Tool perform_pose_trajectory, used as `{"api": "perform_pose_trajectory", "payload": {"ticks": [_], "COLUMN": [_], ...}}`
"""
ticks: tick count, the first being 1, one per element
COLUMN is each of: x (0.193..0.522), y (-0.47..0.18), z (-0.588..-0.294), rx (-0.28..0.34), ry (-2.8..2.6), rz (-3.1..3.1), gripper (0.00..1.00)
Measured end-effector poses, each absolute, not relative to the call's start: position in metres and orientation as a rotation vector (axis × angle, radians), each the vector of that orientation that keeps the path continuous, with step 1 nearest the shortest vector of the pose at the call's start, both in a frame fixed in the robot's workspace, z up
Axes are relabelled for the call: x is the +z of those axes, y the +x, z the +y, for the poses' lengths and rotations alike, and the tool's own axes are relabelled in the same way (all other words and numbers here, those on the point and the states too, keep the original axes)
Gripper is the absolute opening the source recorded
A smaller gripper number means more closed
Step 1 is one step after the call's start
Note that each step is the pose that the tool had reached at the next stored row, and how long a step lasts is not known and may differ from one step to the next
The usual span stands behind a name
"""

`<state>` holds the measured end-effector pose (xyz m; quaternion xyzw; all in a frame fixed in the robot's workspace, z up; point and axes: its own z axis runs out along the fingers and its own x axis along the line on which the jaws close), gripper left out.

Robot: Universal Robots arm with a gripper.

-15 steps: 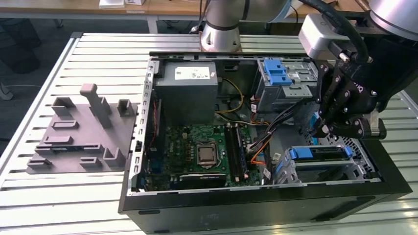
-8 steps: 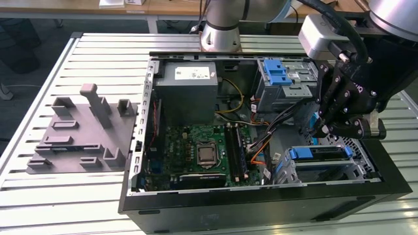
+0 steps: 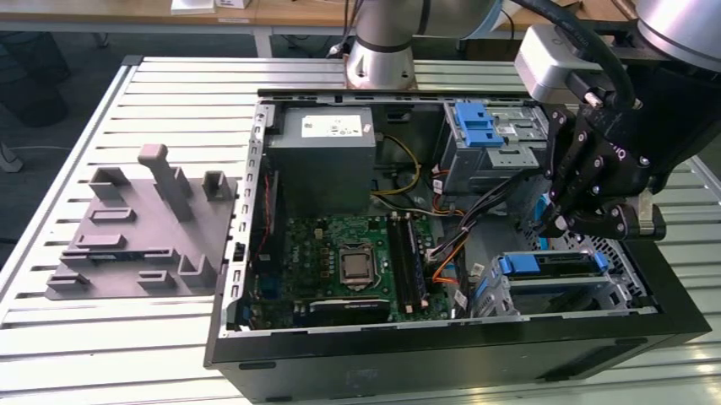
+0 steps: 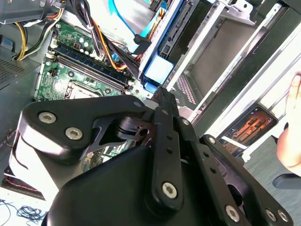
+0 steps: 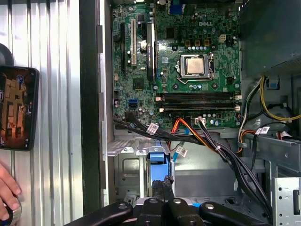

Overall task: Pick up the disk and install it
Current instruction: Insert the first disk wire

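Note:
The disk (image 3: pixel 558 264) stands on edge in the drive cage at the front corner of the open computer case (image 3: pixel 451 359), on the exterior view's right. Its blue rail end shows in both wrist views (image 5: pixel 157 160) (image 4: pixel 157 70). My gripper (image 3: pixel 552 226) hangs just above the disk with its fingers pressed together, their tips over the blue end (image 5: pixel 162 181) (image 4: pixel 162 92). Nothing shows between the fingers. Whether the tips touch the disk I cannot tell.
Black, orange and yellow cables (image 5: pixel 207 141) run beside the cage. The motherboard (image 3: pixel 349 261), grey power supply (image 3: pixel 321 160) and a silver bay with a blue latch (image 3: pixel 485 135) fill the case. A grey fixture (image 3: pixel 147 228) lies on the slatted table. A phone (image 5: pixel 19 108) and a hand (image 5: pixel 7 193) are beside the case.

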<state>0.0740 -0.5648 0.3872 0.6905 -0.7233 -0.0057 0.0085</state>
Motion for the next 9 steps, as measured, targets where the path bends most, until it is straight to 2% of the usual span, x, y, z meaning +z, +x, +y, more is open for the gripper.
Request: {"api": "perform_pose_trajectory", "payload": {"ticks": [9], "x": [0.3847], "y": [0.0746], "z": [-0.5648], "rx": [-0.018], "ry": [2.158], "rz": [-2.26], "gripper": [0.11]}}
